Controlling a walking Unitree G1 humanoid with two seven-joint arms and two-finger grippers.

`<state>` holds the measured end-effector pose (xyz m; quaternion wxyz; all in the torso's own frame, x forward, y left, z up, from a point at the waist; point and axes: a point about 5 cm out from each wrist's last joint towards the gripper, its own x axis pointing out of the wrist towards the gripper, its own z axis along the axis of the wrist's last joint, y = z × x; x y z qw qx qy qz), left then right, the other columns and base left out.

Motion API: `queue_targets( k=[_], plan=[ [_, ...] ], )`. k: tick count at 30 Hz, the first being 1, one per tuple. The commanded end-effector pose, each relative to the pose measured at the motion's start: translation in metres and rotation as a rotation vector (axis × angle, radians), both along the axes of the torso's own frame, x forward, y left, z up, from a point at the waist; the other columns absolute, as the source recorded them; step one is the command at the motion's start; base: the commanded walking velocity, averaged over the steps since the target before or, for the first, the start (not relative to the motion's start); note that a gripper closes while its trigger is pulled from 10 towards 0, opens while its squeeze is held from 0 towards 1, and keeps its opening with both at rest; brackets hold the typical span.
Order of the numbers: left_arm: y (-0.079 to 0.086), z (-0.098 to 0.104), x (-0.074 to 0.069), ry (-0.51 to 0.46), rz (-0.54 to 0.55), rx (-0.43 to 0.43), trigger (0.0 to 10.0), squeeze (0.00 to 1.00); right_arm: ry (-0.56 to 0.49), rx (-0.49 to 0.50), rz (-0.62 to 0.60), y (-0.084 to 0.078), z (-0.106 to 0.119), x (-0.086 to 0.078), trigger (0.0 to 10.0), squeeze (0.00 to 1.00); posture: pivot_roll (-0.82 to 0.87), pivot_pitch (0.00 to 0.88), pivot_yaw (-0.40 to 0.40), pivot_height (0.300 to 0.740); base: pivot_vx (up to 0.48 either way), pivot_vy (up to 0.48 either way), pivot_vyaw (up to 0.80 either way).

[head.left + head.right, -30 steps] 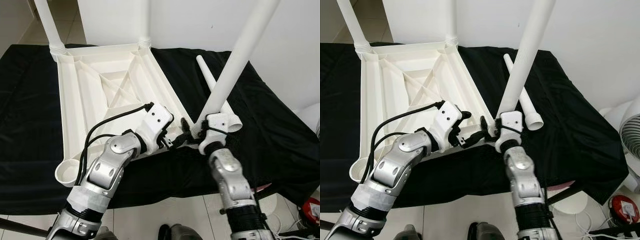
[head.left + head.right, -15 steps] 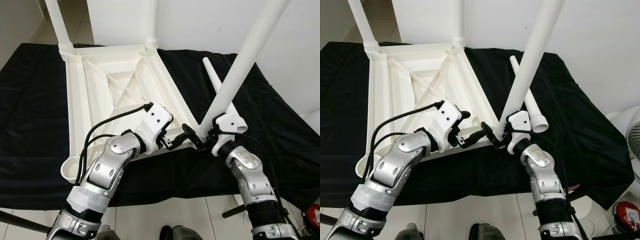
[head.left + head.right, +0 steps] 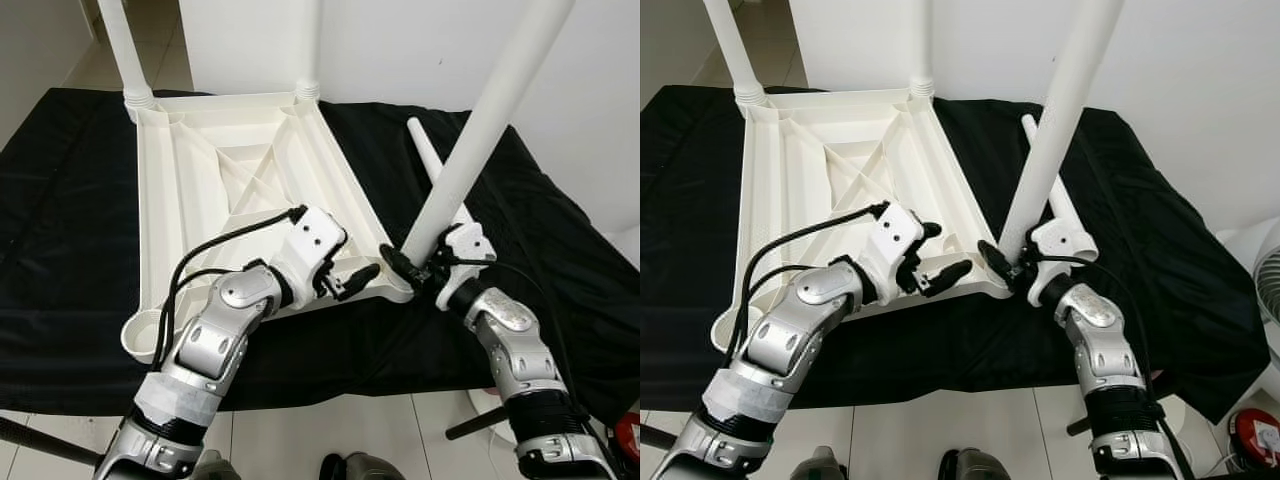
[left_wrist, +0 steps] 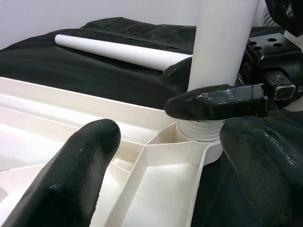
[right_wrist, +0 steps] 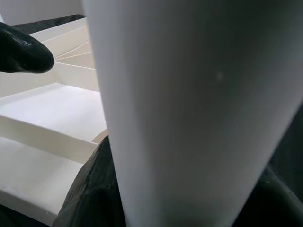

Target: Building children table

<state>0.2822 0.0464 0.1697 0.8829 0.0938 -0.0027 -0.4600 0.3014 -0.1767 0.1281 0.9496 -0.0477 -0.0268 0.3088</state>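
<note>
Your right gripper (image 3: 1008, 266) is clamped around the foot of the long white plastic table leg (image 3: 1060, 115), its black fingers (image 4: 213, 101) pressing the smooth tube on both sides just above the ribbed end. That end sits in the round corner socket (image 4: 201, 137) of the upturned white plastic tabletop (image 3: 225, 195), at the near corner on your right. Compared with a second ago, the right wrist has swung outward, so the arm now reaches the leg from your right rather than from below, and the leg's foot has stayed at the corner socket. The leg leans up and to your right.

Your left gripper (image 3: 358, 280) hovers over the same corner with its thick, rounded fingers spread apart and holding nothing; one finger lies over the ribbed underside, the other nearer the socket. It has barely shifted since the earlier frame.

The tabletop lies upside down, showing moulded diagonal ribs and a raised rim. Two more white legs (image 3: 128, 55) stand upright in its far corners, and the open round socket (image 3: 140, 335) at the near left corner holds no leg. A fourth tapered white leg (image 3: 432, 172) lies loose on the crumpled black cloth (image 3: 60, 230) behind the one you hold. The cloth covers the whole work surface and is matte against the glossy plastic.
</note>
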Motion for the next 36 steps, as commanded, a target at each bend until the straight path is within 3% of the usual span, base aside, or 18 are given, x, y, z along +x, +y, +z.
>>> queue_targets(
  k=[1,3,4,5,8,13,15,16,18,20,22,23,26,31,32,33,34,36],
  plan=[
    [0.001,-0.002,0.001,-0.007,0.052,0.002,10.0,0.00,0.070,0.005,-0.001,-0.005,-0.013,-0.005,0.0,0.00,0.09,0.000,-0.075,0.740,0.000,0.000,0.00],
    [0.001,-0.002,0.001,-0.005,0.051,0.001,10.0,0.00,0.071,0.022,-0.033,-0.006,-0.012,-0.005,0.0,0.00,0.09,0.000,-0.075,0.740,0.000,0.000,0.00],
    [0.001,-0.002,0.000,-0.004,0.049,0.002,10.0,0.00,0.075,0.034,-0.064,-0.007,-0.011,-0.004,5.4,0.00,0.09,0.000,-0.074,0.740,0.000,0.000,0.00],
    [0.000,-0.002,0.000,-0.004,0.047,0.002,10.0,0.00,0.083,0.025,-0.111,-0.006,-0.011,-0.002,10.0,0.00,0.09,0.000,-0.075,0.740,0.000,0.000,0.00],
    [0.000,-0.002,0.000,-0.003,0.047,0.003,10.0,0.00,0.080,0.009,-0.152,-0.005,-0.010,0.000,10.0,0.00,0.09,0.000,-0.075,0.740,0.000,0.000,0.00],
    [-0.001,-0.003,0.000,0.001,0.047,0.001,10.0,0.00,0.067,0.010,-0.286,0.012,-0.007,0.003,10.0,0.00,0.08,0.000,-0.079,0.740,0.000,0.000,0.00],
    [-0.001,-0.003,0.000,0.003,0.046,0.000,10.0,0.00,0.099,0.060,-0.393,0.022,-0.008,0.003,10.0,0.00,0.08,0.000,-0.081,0.740,0.000,0.000,0.00],
    [-0.001,-0.003,0.000,0.003,0.046,0.000,10.0,0.00,0.099,0.060,-0.393,0.022,-0.008,0.003,10.0,0.00,0.08,0.000,-0.081,0.740,0.000,0.000,0.00],
    [-0.001,-0.003,0.000,0.003,0.046,0.000,10.0,0.00,0.123,0.109,-0.530,0.027,-0.008,0.003,10.0,0.00,0.08,0.006,-0.082,0.740,0.000,0.000,0.00],
    [-0.001,-0.002,0.000,0.003,0.046,-0.001,10.0,0.00,0.123,0.128,-0.588,0.030,-0.007,0.002,10.0,0.00,0.08,0.006,-0.082,0.740,0.000,0.000,0.00],
    [0.000,-0.002,0.001,0.003,0.048,0.001,10.0,0.00,0.120,0.183,-0.666,0.044,-0.004,0.001,10.0,0.00,0.08,0.014,-0.082,0.740,0.000,0.000,0.00],
    [0.000,-0.002,0.001,0.003,0.048,0.001,10.0,0.00,0.120,0.183,-0.666,0.044,-0.004,0.001,10.0,0.00,0.08,0.014,-0.082,0.740,0.000,0.000,0.00],
    [-0.001,-0.002,0.001,0.004,0.046,-0.001,10.0,0.00,0.125,0.225,-0.613,0.070,0.002,0.002,10.0,0.00,0.08,0.024,-0.079,0.740,0.000,0.000,0.00],
    [-0.001,-0.001,0.001,0.002,0.046,-0.002,10.0,0.00,0.114,0.235,-0.584,0.073,0.009,0.001,10.0,0.00,0.08,0.028,-0.077,0.740,0.000,0.000,0.00],
    [-0.001,-0.001,0.001,0.001,0.047,-0.003,10.0,0.00,0.116,0.248,-0.585,0.071,0.009,0.001,10.0,0.81,0.08,0.028,-0.077,0.740,0.000,0.000,0.00],
    [-0.001,-0.001,0.001,0.001,0.047,-0.003,10.0,0.00,0.116,0.248,-0.585,0.071,0.009,0.001,10.0,0.81,0.08,0.028,-0.077,0.740,0.000,0.000,0.00],
    [0.000,0.000,0.002,0.000,0.050,-0.002,10.0,0.00,0.109,0.266,-0.575,0.071,0.010,0.000,10.0,1.00,0.08,0.028,-0.077,0.740,0.000,0.000,0.00],
    [0.001,0.001,0.003,-0.002,0.053,-0.003,10.0,0.00,0.080,0.280,-0.555,0.072,0.014,-0.001,10.0,1.00,0.08,0.030,-0.073,0.740,0.000,0.000,0.00]
  ],
)
